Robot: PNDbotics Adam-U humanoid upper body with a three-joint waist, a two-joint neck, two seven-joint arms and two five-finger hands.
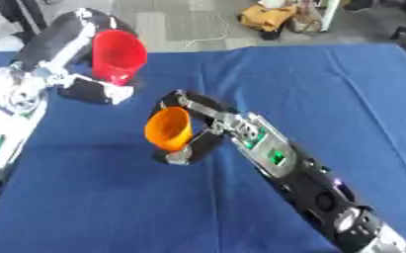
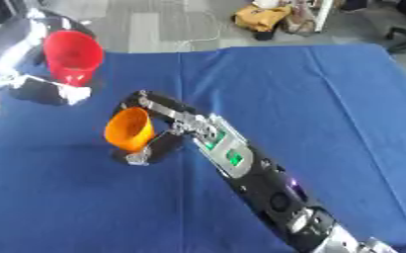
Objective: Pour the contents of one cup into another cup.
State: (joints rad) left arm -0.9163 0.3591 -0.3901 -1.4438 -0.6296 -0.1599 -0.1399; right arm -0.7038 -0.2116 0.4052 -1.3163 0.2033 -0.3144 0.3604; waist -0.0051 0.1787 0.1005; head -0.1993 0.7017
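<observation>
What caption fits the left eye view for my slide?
Left hand holds a red cup and right hand an orange cup, both raised over the blue table.

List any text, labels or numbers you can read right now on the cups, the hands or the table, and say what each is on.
No readable text anywhere.
Red cup, held in the left hand: plain, no print visible.
Orange cup, held in the right hand: plain, no print visible.
Right forearm: small green patches, too blurred to tell if they carry characters.
Blue tablecloth: no markings.
</observation>
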